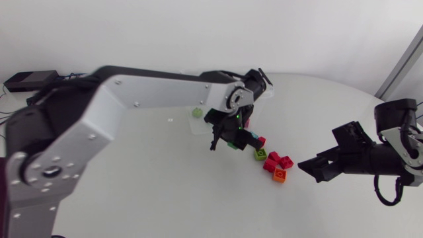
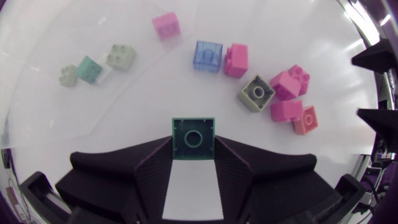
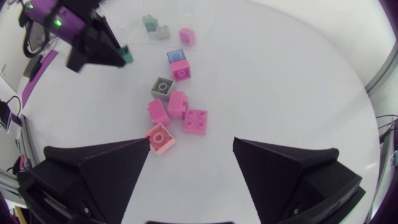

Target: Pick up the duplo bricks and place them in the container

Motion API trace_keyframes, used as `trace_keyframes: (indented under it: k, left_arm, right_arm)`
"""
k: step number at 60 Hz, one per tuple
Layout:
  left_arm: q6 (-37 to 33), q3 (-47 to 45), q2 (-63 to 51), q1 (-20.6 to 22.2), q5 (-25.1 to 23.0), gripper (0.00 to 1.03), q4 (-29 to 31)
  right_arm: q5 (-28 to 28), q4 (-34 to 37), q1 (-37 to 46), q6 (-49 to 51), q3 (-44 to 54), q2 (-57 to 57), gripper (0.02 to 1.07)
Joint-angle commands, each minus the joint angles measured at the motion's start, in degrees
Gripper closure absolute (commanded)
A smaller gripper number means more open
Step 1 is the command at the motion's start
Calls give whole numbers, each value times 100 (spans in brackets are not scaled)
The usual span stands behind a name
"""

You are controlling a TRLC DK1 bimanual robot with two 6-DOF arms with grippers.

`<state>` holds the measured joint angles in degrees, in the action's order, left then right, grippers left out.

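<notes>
Left tool [image 2: 193, 149] clamped on green brick [image 2: 193, 134]; right tool [image 3: 191, 144] wide apart, beside orange brick [image 3: 160, 138]

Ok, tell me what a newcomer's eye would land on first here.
The left arm stretches across the table, its left gripper shut on a green brick. Just beyond it a loose cluster of bricks, red, green and orange, lies on the white table, with the open right gripper beside it.

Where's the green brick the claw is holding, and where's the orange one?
held green brick [image 2: 193, 138]: left wrist view, on the round ring in the middle of its face.
orange brick [image 1: 279, 174]: head view, on its top face.
</notes>
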<state>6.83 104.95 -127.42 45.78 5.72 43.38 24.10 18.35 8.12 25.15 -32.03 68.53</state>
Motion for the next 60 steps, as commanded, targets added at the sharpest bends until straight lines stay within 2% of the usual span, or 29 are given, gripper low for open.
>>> trace_keyframes:
  k: [1, 10, 15, 23, 32, 44, 57, 60]
  left_arm:
    - [-121, -334, 797, -104, 44, 74, -171]
    - [-314, -853, 1676, -280, 44, 74, -672]
    - [-393, -985, 2045, -421, 44, 74, -954]
    - [-490, -1108, 2432, -623, 44, 74, -1437]
    - [-534, -1240, 2493, -930, 35, 74, -2158]
    - [-630, -1319, 2195, -1229, 35, 74, -2764]
    - [-648, -1213, 1729, -1440, -27, 72, -3089]
    - [-674, -1187, 1606, -1449, -35, 72, -3169]
  right_arm:
    - [-142, -147, -162, -10, -216, 380, 10]
    - [-467, -385, -469, -133, -339, 908, 10]
    - [-766, -622, -619, -186, -462, 1338, 13]
    - [-942, -789, -671, -238, -690, 1874, 14]
    - [-1091, -903, -768, -256, -822, 2208, 16]
    - [-1232, -938, -970, -326, -849, 2340, 17]
    - [-1390, -1035, -1084, -335, -901, 2665, 36]
    - [-1399, -1053, -1093, -335, -919, 2718, 46]
